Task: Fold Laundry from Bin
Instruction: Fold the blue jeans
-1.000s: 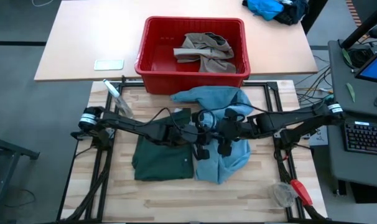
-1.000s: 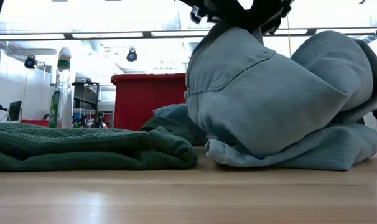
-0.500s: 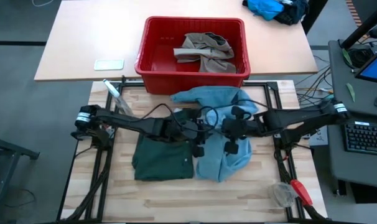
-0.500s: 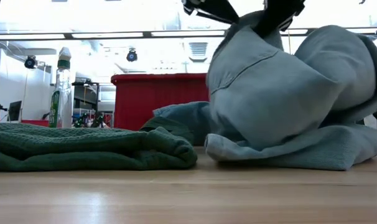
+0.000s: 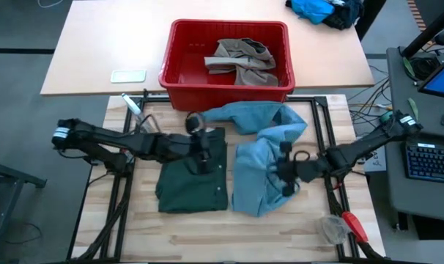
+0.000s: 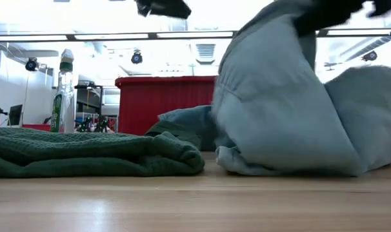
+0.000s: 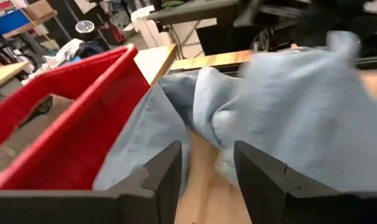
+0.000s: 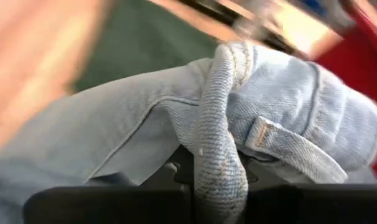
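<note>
Since a second ago: my left hand has let go and pulled back, fingers apart, empty.
Right hand: clamped on the long light blue denim trousers, dragging the waistband outward.
Meaning: unfolding underway; bright red plastic bin lies beyond both hands.

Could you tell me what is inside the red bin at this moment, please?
Inside the red bin lies one crumpled khaki-taupe garment, toward the side nearer the right arm. The other half shows bare red floor. Whatever may lie beneath the garment is covered.
</note>
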Controlling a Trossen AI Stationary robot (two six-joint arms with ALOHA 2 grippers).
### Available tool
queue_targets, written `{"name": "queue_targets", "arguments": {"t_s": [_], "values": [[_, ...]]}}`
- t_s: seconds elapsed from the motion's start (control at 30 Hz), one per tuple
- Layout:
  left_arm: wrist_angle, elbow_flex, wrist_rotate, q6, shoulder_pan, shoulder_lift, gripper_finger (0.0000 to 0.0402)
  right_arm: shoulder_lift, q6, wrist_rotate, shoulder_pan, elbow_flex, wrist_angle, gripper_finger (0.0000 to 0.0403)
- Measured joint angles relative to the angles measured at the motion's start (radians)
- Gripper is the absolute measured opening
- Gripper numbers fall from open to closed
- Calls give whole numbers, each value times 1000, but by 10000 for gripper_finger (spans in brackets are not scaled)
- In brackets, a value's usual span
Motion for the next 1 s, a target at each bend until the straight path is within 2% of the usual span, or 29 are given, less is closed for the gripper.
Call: {"name": "queue_targets", "arguments": {"t_s": [0.1, 0.17, 0.2, 0.3, 0.43, 0.5, 0.67, 0.83, 1.0], "values": [[119, -130, 2, -26, -1, -63, 131, -24, -85, -298, 19, -92, 83, 22], [191, -200, 0, -46, 0, -84, 131, -32, -40, -469, 19, -122, 93, 22], [227, -230, 0, -58, 0, -88, 131, -35, 5, -507, 19, -129, 87, 22], [333, -304, 14, -111, 0, -80, 131, -51, 142, -510, 16, -128, 45, 22], [483, -376, 157, -154, 1, -28, 132, -53, 198, -494, 16, -129, -5, 22], [522, -390, 217, -174, 1, 13, 135, -46, 198, -453, 16, -129, -4, 22], [538, -359, 298, -239, 2, 137, 162, -22, 183, -428, 16, -129, -12, 22], [539, -298, 322, -295, 7, 286, 209, 1, 189, -425, 16, -129, -5, 22], [532, -236, 360, -440, 40, 406, 250, 13, 191, -425, 16, -130, 19, 22]]}}
